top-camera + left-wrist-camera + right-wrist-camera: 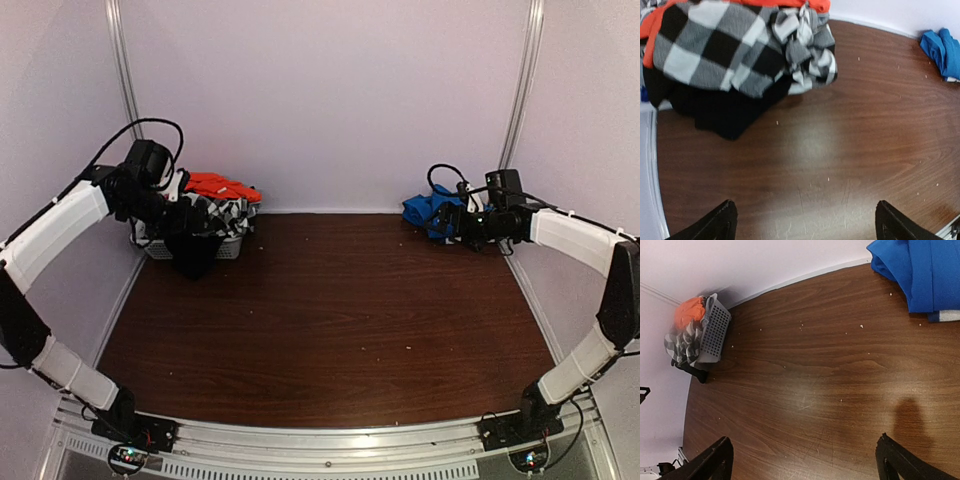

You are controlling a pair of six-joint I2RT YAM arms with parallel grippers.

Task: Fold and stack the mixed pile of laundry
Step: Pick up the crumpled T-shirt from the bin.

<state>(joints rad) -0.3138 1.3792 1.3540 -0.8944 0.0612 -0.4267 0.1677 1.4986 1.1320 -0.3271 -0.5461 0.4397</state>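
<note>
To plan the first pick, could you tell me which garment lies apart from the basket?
The blue garment, alone on the table at far right; the orange-red garment, checked garment and black garment are heaped at the white basket, far left.

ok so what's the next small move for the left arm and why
Probably ease the left tool forward to the checked garment and close on its loose bunched edge. The tool stands open and empty over bare table, and the checked cloth lies over the black garment at the pile's near side, so it looks easiest to pull free first.
</note>
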